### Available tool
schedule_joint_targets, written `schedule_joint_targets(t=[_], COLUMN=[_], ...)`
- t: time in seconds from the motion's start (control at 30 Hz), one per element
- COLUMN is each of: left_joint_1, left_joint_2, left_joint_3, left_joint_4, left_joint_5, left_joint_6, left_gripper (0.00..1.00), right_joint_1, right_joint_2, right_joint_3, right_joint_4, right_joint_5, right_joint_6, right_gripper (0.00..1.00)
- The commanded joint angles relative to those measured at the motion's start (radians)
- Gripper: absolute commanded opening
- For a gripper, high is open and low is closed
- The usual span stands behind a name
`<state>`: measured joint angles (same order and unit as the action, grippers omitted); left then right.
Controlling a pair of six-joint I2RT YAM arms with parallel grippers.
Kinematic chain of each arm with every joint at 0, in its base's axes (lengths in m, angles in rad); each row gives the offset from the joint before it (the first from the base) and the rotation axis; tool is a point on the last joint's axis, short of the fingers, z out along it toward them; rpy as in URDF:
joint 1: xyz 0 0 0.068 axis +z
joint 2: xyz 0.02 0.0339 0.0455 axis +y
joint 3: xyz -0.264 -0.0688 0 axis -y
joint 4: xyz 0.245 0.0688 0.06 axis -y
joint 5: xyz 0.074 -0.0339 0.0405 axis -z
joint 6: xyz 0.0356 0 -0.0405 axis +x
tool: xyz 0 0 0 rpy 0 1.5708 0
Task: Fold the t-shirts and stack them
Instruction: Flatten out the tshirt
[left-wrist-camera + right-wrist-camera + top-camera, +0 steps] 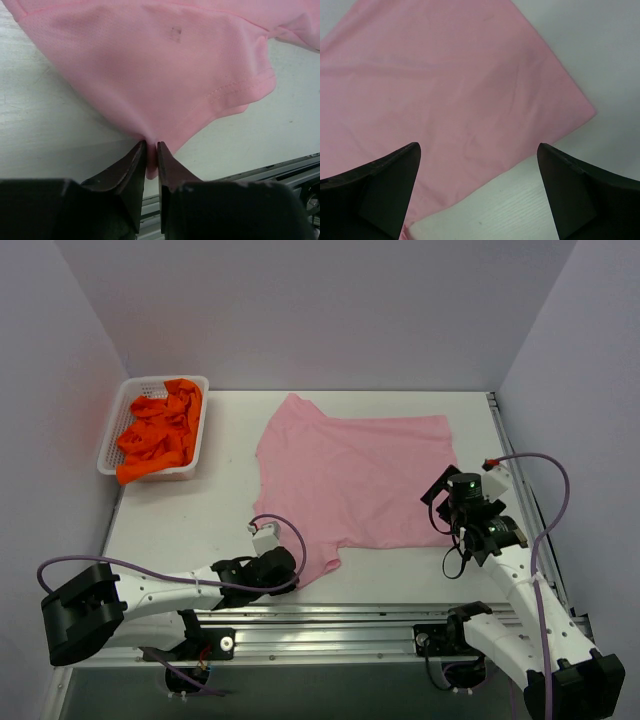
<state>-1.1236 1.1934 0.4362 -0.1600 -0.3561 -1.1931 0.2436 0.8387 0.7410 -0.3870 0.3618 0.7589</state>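
Light pink short-sleeved cloth t-shirt [360, 480]: spread flat at the middle of the white desk [220, 510], near-left sleeve edge pinched between the left fingers [151, 147], which are still closing on the cloth. Right fingers [477, 145]: spread wide, holding nothing, poised over the shirt's near-right corner. Bright orange cloth t-shirts [160, 432]: heaped in the white plastic mesh basket [112, 430] at the desk's far-left corner.

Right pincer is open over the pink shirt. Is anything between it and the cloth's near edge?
Nothing visible. The right pincer hangs open directly above the plain light pink cloth t-shirt, with only bare white table beside that edge. The white plastic mesh basket sits far left, out of the path.
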Motion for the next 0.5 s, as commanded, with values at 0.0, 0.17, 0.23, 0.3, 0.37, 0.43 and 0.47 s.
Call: schedule_joint_targets(t=[0.0,0.17,0.23,0.3,0.37,0.43,0.47], left_joint_1=[0.016,0.074,0.117,0.151,0.206,0.248,0.284], left_joint_2=[-0.027,-0.067,-0.075,-0.074,-0.071,-0.069,-0.069], left_joint_3=[0.013,-0.013,-0.037,-0.053,-0.065,-0.068,-0.071], left_joint_4=[0.039,0.072,0.099,0.137,0.178,0.192,0.204], left_joint_5=[-0.027,-0.024,-0.009,0.019,0.052,0.078,0.103], left_joint_6=[0.033,0.082,0.108,0.137,0.165,0.187,0.205], left_gripper=[0.23,0.22,0.22,0.21,0.21,0.2,0.2], right_joint_1=[0.005,0.023,0.031,0.049,0.052,0.052,0.052], right_joint_2=[0.066,0.037,0.013,-0.01,-0.007,0.034,0.055], right_joint_3=[-0.069,-0.147,-0.15,-0.138,-0.124,-0.103,-0.097], right_joint_4=[-0.001,-0.045,-0.131,-0.168,-0.233,-0.263,-0.286], right_joint_5=[-0.115,-0.149,-0.042,0.003,0.08,0.142,0.152], right_joint_6=[0.014,0.112,0.158,0.261,0.344,0.373,0.385], right_gripper=[0.98,0.87,0.9,0.9,0.88,0.88,0.88])
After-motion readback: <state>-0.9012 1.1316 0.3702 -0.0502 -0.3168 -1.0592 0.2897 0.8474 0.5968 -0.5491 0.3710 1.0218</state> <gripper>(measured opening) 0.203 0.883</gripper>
